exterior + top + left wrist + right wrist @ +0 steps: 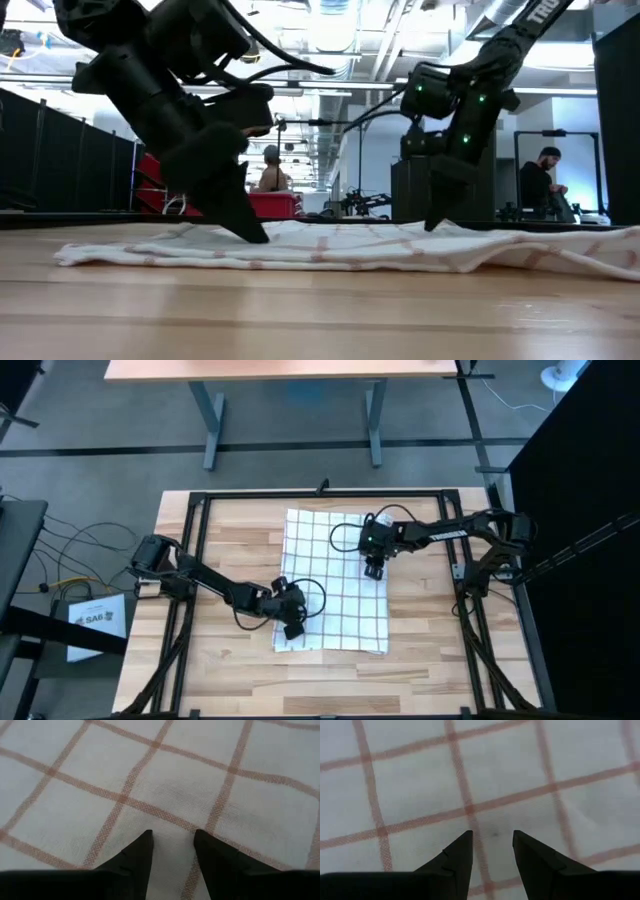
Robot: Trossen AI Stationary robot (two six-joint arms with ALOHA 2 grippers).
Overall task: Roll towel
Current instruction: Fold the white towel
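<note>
One towel (pixel 335 575) is lying spread flat on the wooden counter (pixel 440 660), roughly at the counter's middle. It is white with a thin-lined grid; in the low view its near edge is showing slight folds and ripples.

Two tools are working over the towel. The left tool (pixel 291 622) is resting on the towel's corner region nearest the left arm's base, its tips pointing down onto the cloth. In the left wrist view its fingers (pixel 137 855) are standing apart with a strip of flat cloth showing between them; nothing is clamped. The right tool (pixel 374 568) is positioned over the towel's opposite half, toward the edge nearest the right arm's base, its tips touching or almost touching the cloth. In the right wrist view its fingers (pixel 457 855) are likewise standing apart over flat cloth, gripping nothing.

The counter is of light wood planks and is bordered by one dark metal frame (pixel 200 500) surrounding the towel. Beyond the counter on the left arm's side, one white printed sheet (pixel 95 622) is lying beside cables. One further table (pixel 290 370) is standing on the grey floor past the towel's far edge.

In the low view, two persons are showing in the room behind the towel: one seated (pixel 271 172) by a red object, one standing (pixel 545 182).
</note>
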